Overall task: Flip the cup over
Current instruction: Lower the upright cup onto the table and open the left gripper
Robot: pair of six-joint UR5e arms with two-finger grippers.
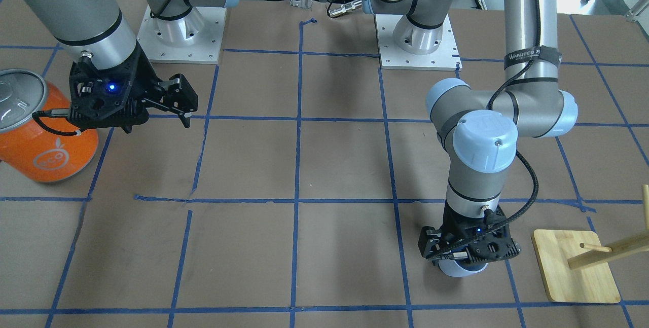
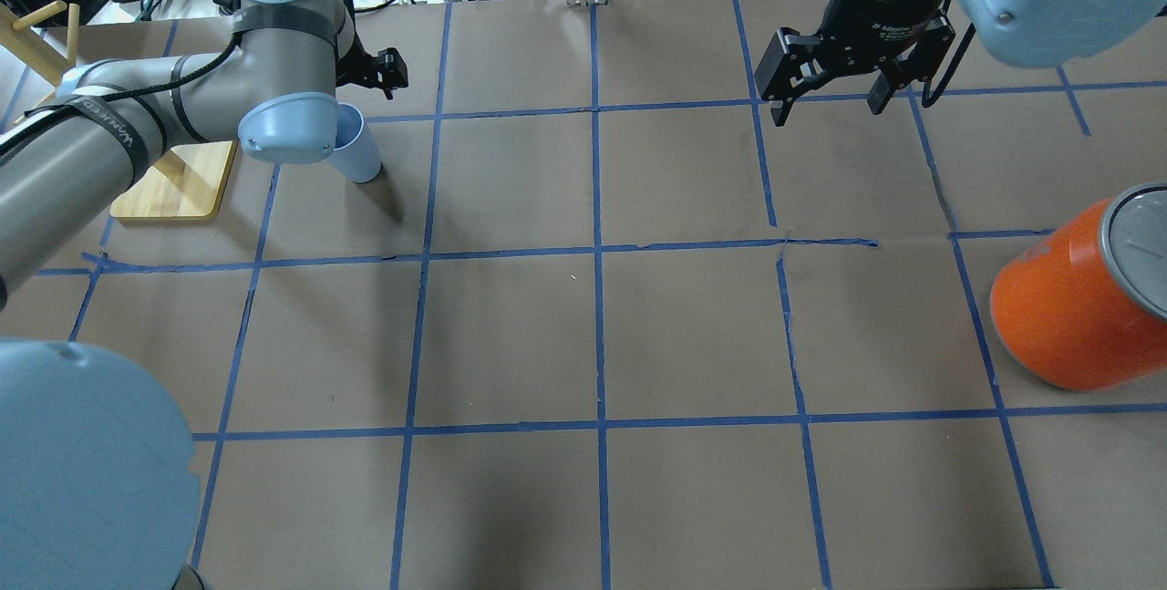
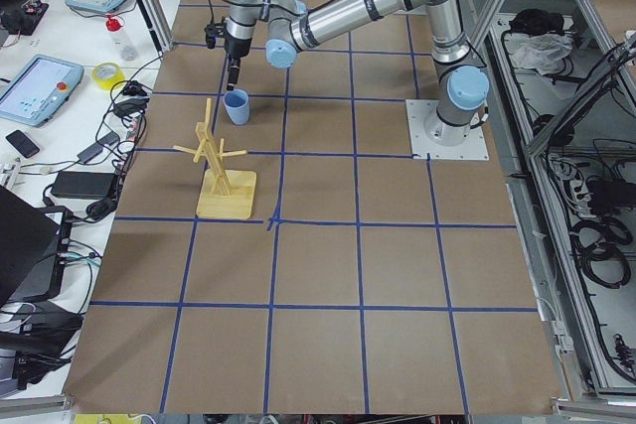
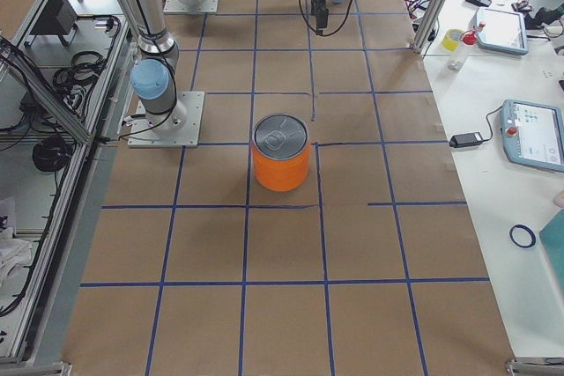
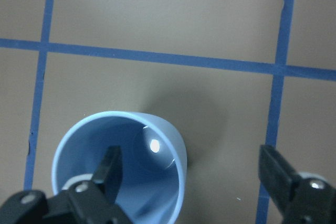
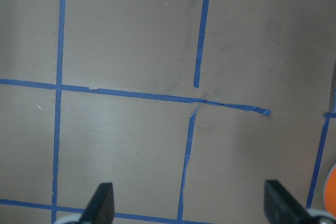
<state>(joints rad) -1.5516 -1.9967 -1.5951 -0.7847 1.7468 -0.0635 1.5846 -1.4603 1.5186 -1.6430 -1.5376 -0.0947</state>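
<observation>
Cup upright, mouth up, axis vertical; left tool spread, above the cup.

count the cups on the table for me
1. The cup stands mouth up directly below the left gripper, beside the wooden rack's base, on the robot's left. The orange can is no cup. None seems hidden across the views.

The cup is a small, smooth, pale blue-white plastic tumbler with no handle, narrowing toward its base. It stands upright on the worktop with its mouth up. The left wrist view looks down into its bluish inside, where a bright spot glints near the bottom. It sits at the far left of the worktop, inside one taped square.
</observation>
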